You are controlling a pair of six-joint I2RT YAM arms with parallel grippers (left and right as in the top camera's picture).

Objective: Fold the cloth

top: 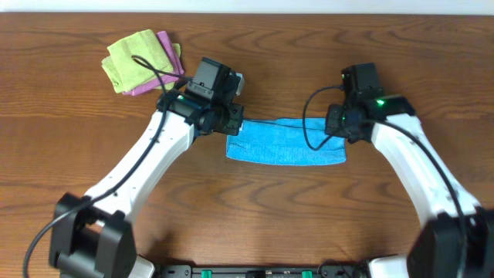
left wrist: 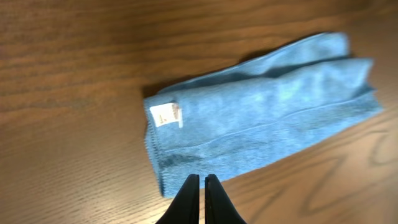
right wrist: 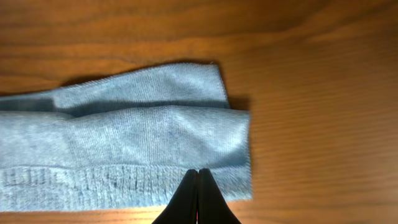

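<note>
While the cloth (top: 285,143) lies in the middle of the table (top: 69,154) as a long narrow band running left to right, doubled over along its length, each short end is attended by one arm. The left gripper (left wrist: 200,179) is seen at the left end, over the corner beside the small white tag (left wrist: 166,115). Its fingers are pressed together, and no pucker or lifted fold is seen between them, so nothing appears to be pinched. The right gripper (right wrist: 198,173) is placed likewise over the hemmed edge at the right end, its fingers also pressed tight, with the fabric lying flat under the tips. Whether either pair of tips touches the fabric or hangs above it cannot be told.

At the right end two layers are seen, one showing a little beyond the other, so the edges are not quite matched. The lengthwise fold is therefore judged done, and the step in hand is taken to be the setting-up of a second fold, end to end.

For that move the fingers would need to be spread and lowered around one end. Every layer there would have to be caught together, and that end carried across onto the other while the band is kept from sliding.

A lime-green cloth (top: 131,58) and a pink one (top: 167,45) are stacked at the far left, well apart, and are no part of the job.
</note>
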